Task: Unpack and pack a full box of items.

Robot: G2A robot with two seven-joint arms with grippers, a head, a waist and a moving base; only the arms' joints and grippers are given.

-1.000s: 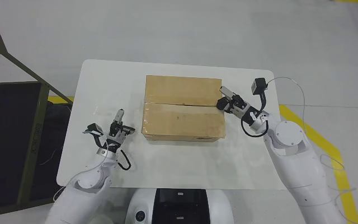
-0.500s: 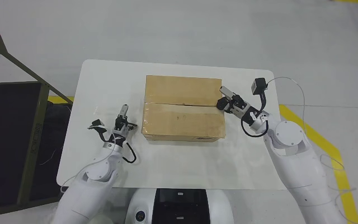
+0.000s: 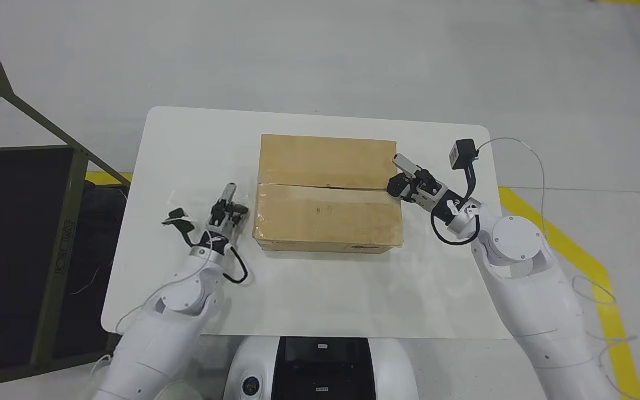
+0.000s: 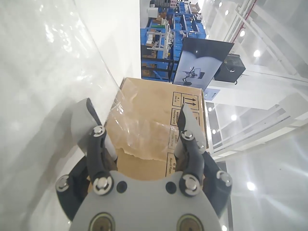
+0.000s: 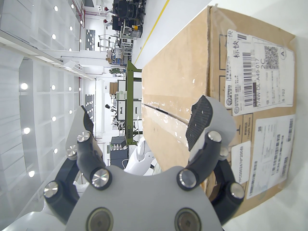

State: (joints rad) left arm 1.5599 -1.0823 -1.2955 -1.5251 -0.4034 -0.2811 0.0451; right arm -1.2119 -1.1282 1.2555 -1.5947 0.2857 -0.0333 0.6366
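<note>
**Top view.** Closed box (image 3: 328, 192) of plain brown cardboard, rectangular, flat on the middle of the white worktop (image 3: 180, 150), which has rounded corners. Two top flaps meet in a straight seam (image 3: 320, 184) running left to right. The left jaws sit just off the box's left end, at its near half. The right jaws sit at the box's right end, level with the seam.

**Left wrist view.** Left jaws spread, nothing held. The fingers (image 4: 83, 118) are grey plates on black links with bright screws. The box (image 4: 149, 111) stands just ahead, its end face framed in the gap between them. Cannot tell whether either finger touches it. The end face is matte cardboard with black printed handling marks. A wrinkled, glossy strip of clear tape (image 4: 142, 131) crosses it, with a torn cardboard edge below. The worktop (image 4: 36, 73) is smooth and shiny.

**Right wrist view.** Right jaws spread, nothing held. One pad (image 5: 199, 123) shows a black, finely ribbed face. It lies over the box's (image 5: 173, 78) top edge, near the seam (image 5: 163, 111), which shines under clear tape. White paper labels (image 5: 259, 73) with barcodes cover the right end face, slightly creased at the corners.
</note>
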